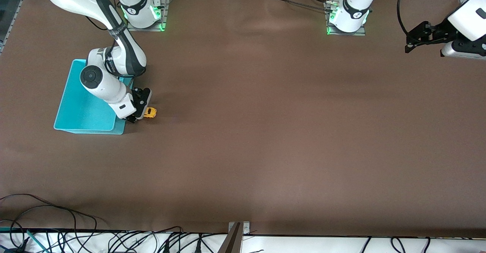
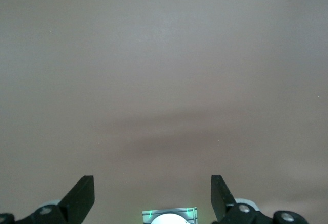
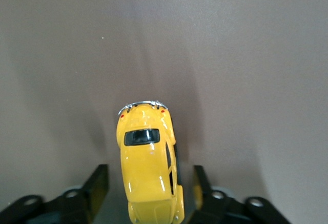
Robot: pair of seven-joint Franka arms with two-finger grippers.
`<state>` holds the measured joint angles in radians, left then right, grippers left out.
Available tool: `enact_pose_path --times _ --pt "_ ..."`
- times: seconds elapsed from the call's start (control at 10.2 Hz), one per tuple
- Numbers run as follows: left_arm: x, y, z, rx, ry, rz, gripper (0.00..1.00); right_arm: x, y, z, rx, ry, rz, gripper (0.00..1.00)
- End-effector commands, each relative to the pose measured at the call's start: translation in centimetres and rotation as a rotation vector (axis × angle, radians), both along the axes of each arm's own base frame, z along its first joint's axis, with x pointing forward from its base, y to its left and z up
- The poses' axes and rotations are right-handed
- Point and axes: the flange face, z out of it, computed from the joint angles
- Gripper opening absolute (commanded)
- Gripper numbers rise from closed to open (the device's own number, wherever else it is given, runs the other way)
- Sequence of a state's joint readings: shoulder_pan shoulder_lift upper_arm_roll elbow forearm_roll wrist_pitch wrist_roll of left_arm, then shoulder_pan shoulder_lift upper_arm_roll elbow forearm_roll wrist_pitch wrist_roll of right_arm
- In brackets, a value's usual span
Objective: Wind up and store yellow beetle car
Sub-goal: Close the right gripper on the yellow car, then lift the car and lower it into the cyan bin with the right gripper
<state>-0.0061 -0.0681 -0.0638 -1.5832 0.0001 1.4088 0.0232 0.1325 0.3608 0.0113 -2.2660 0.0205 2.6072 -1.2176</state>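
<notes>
So the right gripper (image 1: 141, 112) straddles the yellow beetle car (image 1: 150, 112) beside the turquoise bin (image 1: 76, 109), fingers spread, not clamped. Closing off-centre could squirt it away. Left gripper (image 1: 412, 44) waits open over the table's (image 1: 265, 131) corner.

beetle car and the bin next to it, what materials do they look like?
Yellow beetle car: glossy painted shell with sharp highlights, bright chrome-like bumper; die-cast metal or hard plastic, can't tell which. Turquoise bin: smooth, uniformly coloured thin walls, likely moulded plastic.
</notes>
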Motion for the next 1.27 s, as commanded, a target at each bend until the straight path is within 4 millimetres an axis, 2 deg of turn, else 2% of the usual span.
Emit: enact_pose_path --times 0.0,0.2,0.39,0.68,0.88,0.98,1.17 --pt "1.4 0.1 -0.5 -0.008 0.020 0.020 1.00 -0.2 0.0 0.0 0.002 -0.014 0.024 0.00" --pt "2.6 0.3 0.0 -0.016 0.002 0.026 1.00 0.1 0.4 1.3 0.007 -0.031 0.013 0.00" --pt "3.0 0.3 -0.1 -0.015 0.002 0.026 1.00 0.3 3.1 5.4 0.023 -0.056 -0.004 0.00" --pt "3.0 0.8 -0.1 -0.018 0.004 0.035 1.00 0.8 3.7 12.0 0.007 -0.007 -0.090 0.00" --pt "3.0 0.9 -0.2 -0.016 0.005 0.037 1.00 0.3 1.7 16.1 -0.045 0.014 -0.090 0.00" --pt "3.0 0.9 -0.2 -0.016 0.005 0.037 1.00 0.1 -1.3 17.3 -0.078 0.011 -0.118 0.00" --pt "2.9 1.1 -0.3 -0.014 0.013 0.041 1.00 -1.2 -5.8 17.5 -0.131 0.042 -0.144 0.00"
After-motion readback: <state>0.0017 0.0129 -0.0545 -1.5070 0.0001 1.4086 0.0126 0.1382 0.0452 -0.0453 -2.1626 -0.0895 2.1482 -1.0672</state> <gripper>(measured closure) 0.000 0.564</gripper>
